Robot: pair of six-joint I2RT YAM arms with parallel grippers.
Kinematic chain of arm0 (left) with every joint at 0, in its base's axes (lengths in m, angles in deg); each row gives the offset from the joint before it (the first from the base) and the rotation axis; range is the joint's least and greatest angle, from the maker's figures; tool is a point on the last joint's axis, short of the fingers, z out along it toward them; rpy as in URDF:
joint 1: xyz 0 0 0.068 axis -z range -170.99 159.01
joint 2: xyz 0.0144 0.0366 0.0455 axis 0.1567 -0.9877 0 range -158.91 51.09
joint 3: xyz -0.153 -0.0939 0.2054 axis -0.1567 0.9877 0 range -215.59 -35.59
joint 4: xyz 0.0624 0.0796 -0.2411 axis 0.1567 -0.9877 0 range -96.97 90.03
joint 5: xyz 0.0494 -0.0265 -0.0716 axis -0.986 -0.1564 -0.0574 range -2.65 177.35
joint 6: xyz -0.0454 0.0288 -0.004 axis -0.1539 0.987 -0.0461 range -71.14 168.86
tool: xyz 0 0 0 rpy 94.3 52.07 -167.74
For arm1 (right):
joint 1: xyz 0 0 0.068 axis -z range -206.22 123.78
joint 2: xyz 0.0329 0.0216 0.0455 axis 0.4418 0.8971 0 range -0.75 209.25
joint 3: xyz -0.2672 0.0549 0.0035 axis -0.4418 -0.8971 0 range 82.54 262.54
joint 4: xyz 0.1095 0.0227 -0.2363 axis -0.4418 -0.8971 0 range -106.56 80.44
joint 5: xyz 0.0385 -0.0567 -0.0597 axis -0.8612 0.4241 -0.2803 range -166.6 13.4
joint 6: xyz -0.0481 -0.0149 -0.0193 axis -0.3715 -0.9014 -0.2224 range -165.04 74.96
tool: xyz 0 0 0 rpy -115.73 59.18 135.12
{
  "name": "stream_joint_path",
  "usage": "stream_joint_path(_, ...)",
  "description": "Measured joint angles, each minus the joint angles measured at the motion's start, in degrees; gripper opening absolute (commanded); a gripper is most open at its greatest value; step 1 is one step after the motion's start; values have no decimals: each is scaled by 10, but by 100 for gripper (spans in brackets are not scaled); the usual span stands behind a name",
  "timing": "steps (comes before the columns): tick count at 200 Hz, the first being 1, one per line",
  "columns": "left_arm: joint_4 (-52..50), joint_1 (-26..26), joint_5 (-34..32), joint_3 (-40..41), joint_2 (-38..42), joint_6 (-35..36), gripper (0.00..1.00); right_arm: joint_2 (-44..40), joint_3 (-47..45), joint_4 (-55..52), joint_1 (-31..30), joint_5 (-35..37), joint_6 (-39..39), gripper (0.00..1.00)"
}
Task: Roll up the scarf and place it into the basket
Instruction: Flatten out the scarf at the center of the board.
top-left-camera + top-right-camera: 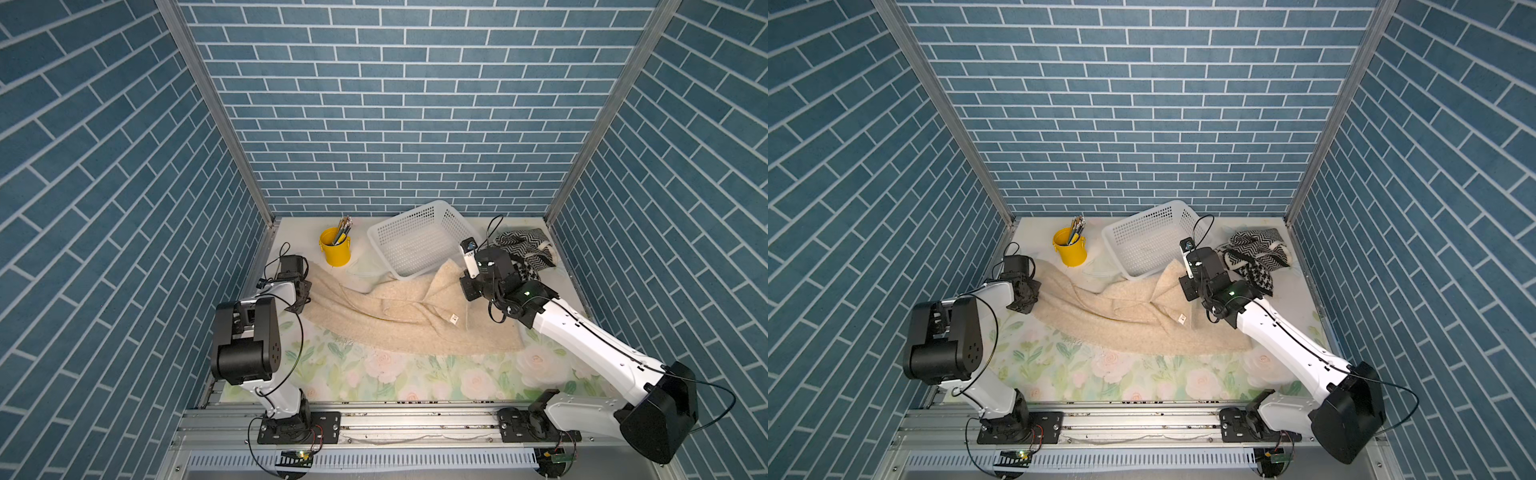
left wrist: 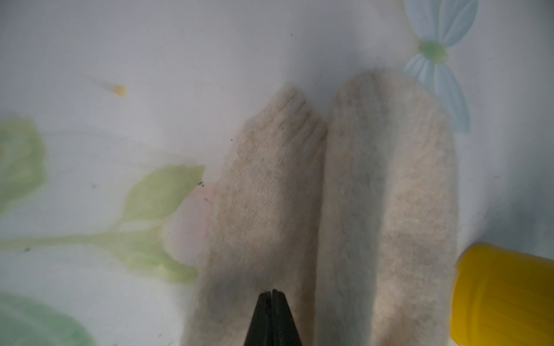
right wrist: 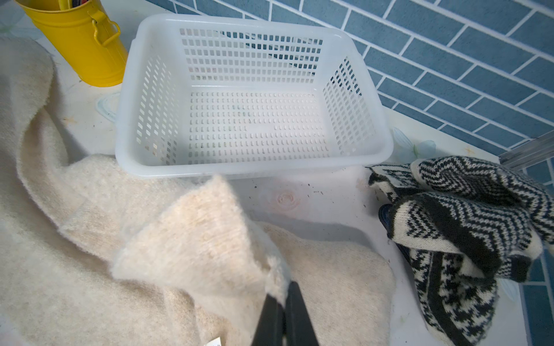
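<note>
My right gripper is closed on a raised flap of the scarf, and the flap stands up just ahead of the fingertips. My left gripper is closed too. Fabric bunches in two lobes straight ahead of its tips, so I judge it has that end pinched. The scarf's long axis runs from one claw across to the other, sagging onto the table between them, unrolled. The roll has to travel along that line, and either arm can start it from its own end. Past the flap, straight ahead of the right claw, sits the basket, empty, its near rim just beyond the cloth. The right arm is plainly the nearer one for the drop. The yellow bucket stands ahead of the left claw, beside the basket.
</note>
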Motion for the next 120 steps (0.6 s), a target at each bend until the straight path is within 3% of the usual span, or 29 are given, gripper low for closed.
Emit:
stream_joint_path(33,3,0,-4,-14,-18,-41,0,0,0,0,0,0,0,0)
stream_joint_path(62,-93,1,-45,-15,2,-105,0,0,0,0,0,4,0,0)
stream_joint_path(120,-297,-1,-113,140,238,-174,0,0,49,-16,2,51,4,0)
